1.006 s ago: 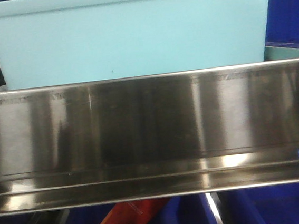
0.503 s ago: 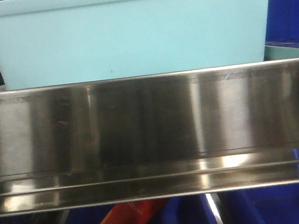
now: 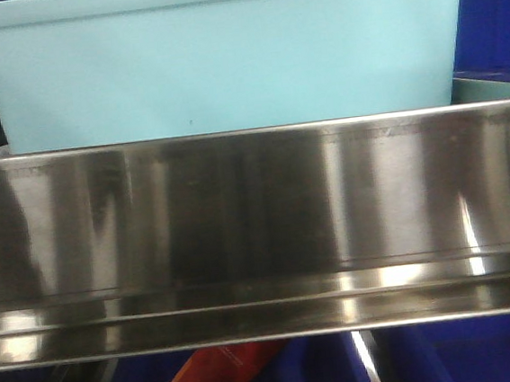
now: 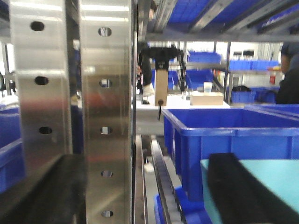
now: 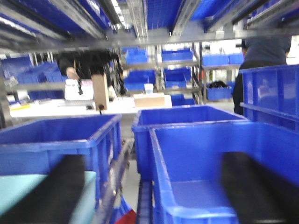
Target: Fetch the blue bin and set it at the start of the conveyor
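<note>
Where the stainless-steel shelf rail runs just in front of the blue bin, the left gripper and right gripper gape wide at the bin's ends, holding nothing; dark blue crates sit beside and behind it.

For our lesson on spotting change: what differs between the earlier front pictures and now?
Only the reflections on the steel rail shifted: a dark patch now shows at its left, a bright streak at its right. Nothing visibly gripped or released. The bin and red packet stayed put.
</note>
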{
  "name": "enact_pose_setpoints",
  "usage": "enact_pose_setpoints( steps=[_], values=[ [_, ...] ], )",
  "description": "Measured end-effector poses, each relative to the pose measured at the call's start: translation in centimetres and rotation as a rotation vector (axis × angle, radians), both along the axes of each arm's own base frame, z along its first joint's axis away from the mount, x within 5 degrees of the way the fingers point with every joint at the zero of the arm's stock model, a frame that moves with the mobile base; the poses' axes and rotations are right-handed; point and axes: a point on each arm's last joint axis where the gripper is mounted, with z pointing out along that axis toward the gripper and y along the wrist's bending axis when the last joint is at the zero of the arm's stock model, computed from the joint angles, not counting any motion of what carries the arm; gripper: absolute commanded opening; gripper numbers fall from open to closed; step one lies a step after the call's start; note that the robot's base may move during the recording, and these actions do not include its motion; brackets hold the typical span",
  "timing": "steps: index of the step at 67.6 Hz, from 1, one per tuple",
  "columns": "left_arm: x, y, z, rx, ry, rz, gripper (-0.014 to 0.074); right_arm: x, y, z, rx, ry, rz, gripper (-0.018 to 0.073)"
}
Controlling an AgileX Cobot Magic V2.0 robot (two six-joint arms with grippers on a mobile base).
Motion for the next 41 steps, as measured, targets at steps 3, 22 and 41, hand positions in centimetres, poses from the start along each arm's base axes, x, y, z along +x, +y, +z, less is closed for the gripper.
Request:
enact_pose_setpoints(
  steps=[3,22,41],
  values=[
    [0.4,-0.1,0.2,0.000,0.022,-0.015,0.0531,0.7,-0.1,0.0,-0.005,0.024,-0.004,0.0562],
    [2.5,-1.7,2.5,0.026,0.211,-0.226,0.0529,3.4,0.4,1.6,-0.020,0.117,0.089,0.0558],
    [9.1,-6.3,3.6,0.097,0.459,-0.425,0.0529,9.2,3.3,2.1,-0.041,0.359,0.307,0.0558]
  ],
)
